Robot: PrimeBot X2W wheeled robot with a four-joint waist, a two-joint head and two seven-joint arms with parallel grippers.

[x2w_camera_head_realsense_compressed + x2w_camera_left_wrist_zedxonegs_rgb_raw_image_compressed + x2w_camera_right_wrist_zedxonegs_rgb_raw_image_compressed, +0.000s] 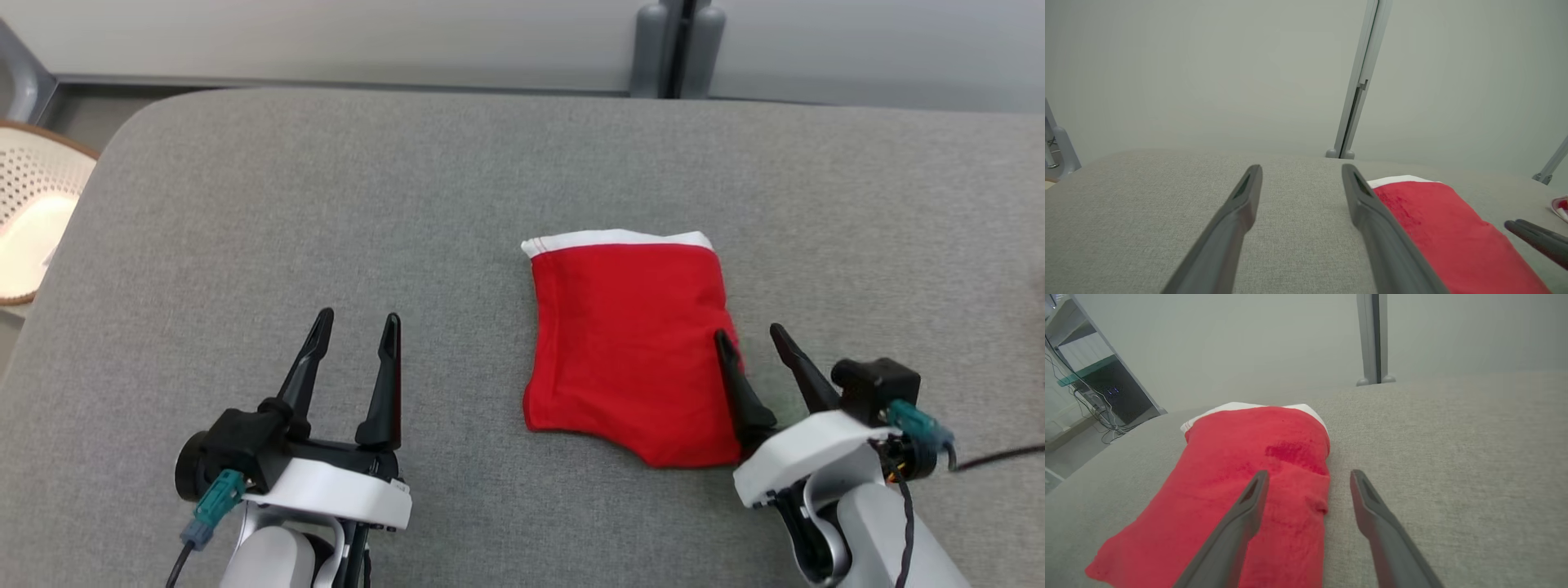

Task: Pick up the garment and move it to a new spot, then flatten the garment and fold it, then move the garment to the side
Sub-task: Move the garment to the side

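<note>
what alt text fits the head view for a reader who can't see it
A folded red garment with a white band lies on a grey padded surface. The open right pincer is at its right edge; the open left pincer hovers over bare surface to its left.

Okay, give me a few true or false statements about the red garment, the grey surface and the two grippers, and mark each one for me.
1. The red cloth garment with a white band lies flat on the grey fabric surface. True.
2. The left gripper is shut on the garment. False: it is open over bare grey fabric, apart from the garment.
3. The right gripper is open at the garment's right edge. True.
4. The white band runs along the garment's near edge. False: it runs along the far edge, away from the robot.
</note>
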